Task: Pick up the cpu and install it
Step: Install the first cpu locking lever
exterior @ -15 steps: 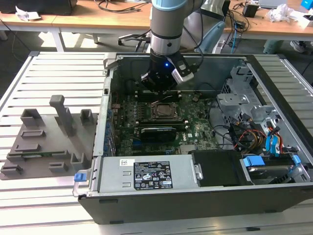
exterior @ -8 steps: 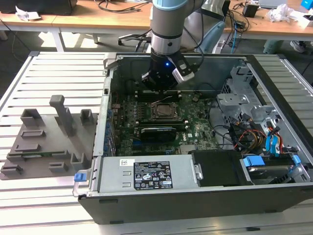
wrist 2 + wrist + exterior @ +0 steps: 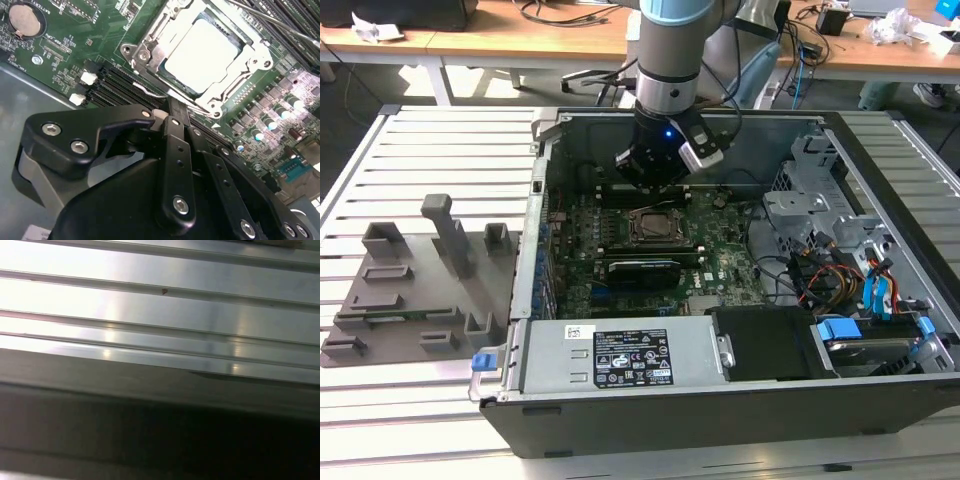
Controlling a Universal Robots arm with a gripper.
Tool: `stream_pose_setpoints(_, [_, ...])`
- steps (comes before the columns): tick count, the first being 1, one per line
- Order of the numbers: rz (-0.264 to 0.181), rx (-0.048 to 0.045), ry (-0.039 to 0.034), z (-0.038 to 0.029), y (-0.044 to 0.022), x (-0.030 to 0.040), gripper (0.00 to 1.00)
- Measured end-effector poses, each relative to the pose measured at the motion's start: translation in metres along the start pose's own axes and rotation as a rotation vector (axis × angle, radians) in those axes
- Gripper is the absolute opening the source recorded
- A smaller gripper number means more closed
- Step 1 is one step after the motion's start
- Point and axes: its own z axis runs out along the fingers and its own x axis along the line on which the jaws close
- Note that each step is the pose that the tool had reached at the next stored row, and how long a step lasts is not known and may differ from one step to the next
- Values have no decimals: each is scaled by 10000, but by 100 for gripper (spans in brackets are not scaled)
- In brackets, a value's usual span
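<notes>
- A slatted metal table (image 3: 440, 135) carries an open black computer case (image 3: 720, 410), which lies on its side and takes up the middle and the exterior view's right of the table.
- On the table toward the exterior view's left edge sits a grey plastic tray (image 3: 380, 300) with upright blocks, just beside the case wall.
- Inside the case, a green motherboard (image 3: 720, 265) covers the floor; a power supply box (image 3: 620, 355) lies along the near wall, and a drive cage (image 3: 820, 215) with blue clips and coloured cables fills the corner on the exterior view's right.
- The robot arm (image 3: 665, 50) reaches down into the case near its far wall.
- The gripper (image 3: 655, 172) hovers just above the far edge of the socket frame (image 3: 150, 47).
- Its black fingers (image 3: 172, 150) appear drawn together (nothing is held between them).
- The cpu (image 3: 202, 55), silver-topped, sits inside the socket frame at the motherboard's centre.
- A round coin battery (image 3: 23, 17) sits on the motherboard, well apart from the socket frame.
</notes>
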Motion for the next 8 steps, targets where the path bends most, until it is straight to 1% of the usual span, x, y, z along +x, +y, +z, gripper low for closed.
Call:
stream_pose_setpoints(6, [65, -2, 11, 30, -9, -76, 11])
stream_pose_setpoints(8, [82, -2, 12, 36, -11, -84, 11])
